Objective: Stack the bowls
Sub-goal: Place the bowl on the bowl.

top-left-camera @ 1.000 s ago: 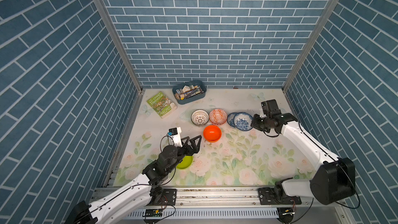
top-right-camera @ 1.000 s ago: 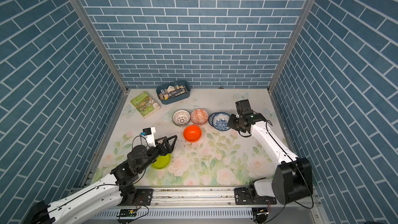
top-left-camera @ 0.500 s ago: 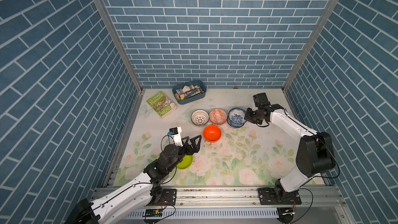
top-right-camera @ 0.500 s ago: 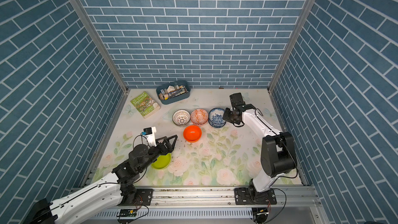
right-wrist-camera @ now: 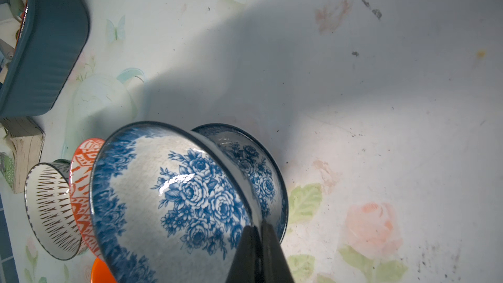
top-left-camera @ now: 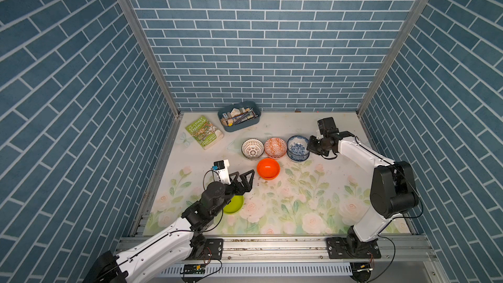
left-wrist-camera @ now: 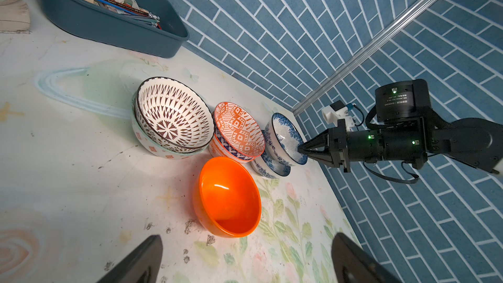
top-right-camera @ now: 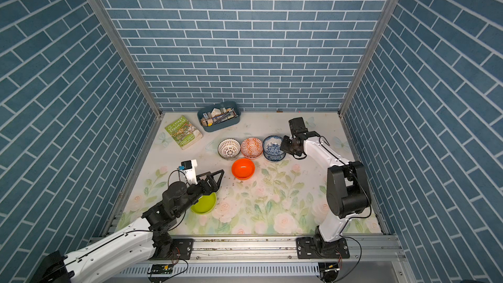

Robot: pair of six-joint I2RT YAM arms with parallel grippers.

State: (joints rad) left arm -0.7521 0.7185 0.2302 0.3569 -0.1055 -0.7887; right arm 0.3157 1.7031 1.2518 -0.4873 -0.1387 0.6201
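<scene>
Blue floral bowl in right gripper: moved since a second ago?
Yes. The held blue floral bowl moved closer to the unmoved orange-white patterned bowl.

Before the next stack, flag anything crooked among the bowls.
The upper blue floral bowl tilts steeply over the lower blue floral bowl instead of nesting in it. The right fingers pinch its rim.
</scene>
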